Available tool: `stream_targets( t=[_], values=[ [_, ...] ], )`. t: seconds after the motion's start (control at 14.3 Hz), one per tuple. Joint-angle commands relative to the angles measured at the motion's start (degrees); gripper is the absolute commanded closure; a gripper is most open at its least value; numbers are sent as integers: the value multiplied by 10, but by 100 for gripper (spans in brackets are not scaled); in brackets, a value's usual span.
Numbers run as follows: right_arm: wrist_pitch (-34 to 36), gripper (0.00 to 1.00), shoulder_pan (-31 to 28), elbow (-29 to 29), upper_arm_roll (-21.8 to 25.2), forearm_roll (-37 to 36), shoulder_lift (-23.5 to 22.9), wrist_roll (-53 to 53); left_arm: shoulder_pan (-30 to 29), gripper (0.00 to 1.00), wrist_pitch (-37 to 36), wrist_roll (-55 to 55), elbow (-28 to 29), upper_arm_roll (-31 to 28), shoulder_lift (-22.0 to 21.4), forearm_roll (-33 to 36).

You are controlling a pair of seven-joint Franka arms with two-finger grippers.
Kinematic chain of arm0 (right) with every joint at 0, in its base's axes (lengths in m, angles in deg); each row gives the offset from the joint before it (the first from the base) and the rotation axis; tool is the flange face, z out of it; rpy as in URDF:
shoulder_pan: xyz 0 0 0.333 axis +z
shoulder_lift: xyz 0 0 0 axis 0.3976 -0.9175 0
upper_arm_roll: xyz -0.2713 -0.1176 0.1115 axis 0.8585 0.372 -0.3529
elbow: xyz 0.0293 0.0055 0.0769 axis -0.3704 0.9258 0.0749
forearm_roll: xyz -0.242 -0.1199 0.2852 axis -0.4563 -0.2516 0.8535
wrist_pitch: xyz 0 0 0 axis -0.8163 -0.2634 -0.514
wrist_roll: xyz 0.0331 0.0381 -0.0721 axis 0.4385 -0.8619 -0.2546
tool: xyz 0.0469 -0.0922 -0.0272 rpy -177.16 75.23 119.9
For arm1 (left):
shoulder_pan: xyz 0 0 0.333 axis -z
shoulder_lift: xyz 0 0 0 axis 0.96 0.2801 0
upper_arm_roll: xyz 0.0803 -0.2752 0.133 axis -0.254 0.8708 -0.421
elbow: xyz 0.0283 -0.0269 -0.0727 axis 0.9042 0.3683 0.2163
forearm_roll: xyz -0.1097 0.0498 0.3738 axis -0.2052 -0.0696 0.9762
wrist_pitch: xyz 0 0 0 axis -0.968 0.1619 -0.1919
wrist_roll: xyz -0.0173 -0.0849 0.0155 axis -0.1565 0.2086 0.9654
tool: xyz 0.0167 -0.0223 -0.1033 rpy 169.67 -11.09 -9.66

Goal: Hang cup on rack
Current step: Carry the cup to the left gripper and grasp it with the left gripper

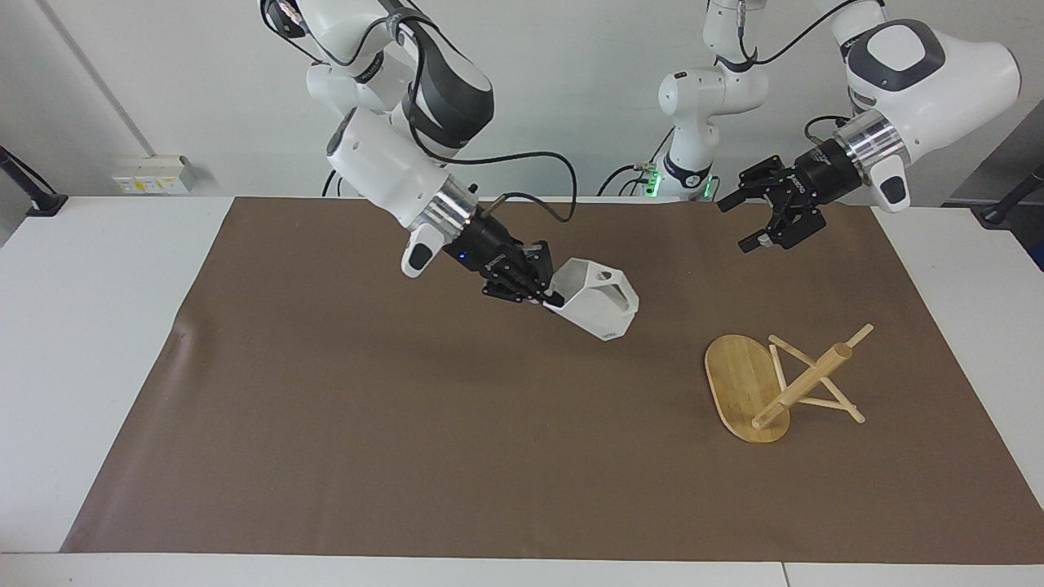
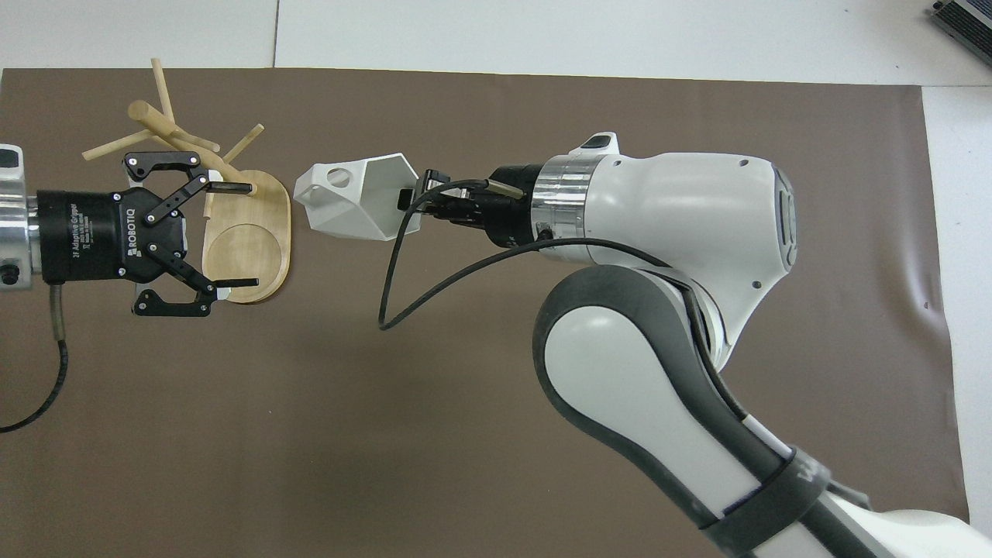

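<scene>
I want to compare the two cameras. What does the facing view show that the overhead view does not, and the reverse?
Only the facing view shows the arm bases and that the left hand is raised high, well above the rack, not touching it. Only the overhead view shows the circular recess in the rack's base. Both show the right hand shut on the cup's rim, carrying it in the air toward the rack, and the left hand open.
</scene>
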Motion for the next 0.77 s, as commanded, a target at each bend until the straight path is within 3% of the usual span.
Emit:
stream_targets(
  t=[0.0, 0.7],
  values=[
    [0, 100, -7, 3, -24, 11, -1, 4, 0, 0, 24, 6, 0, -6, 19, -18],
    [22, 100, -6, 4, -31, 5, -1, 4, 11, 0, -5, 15, -11, 3, 28, -18]
  ],
)
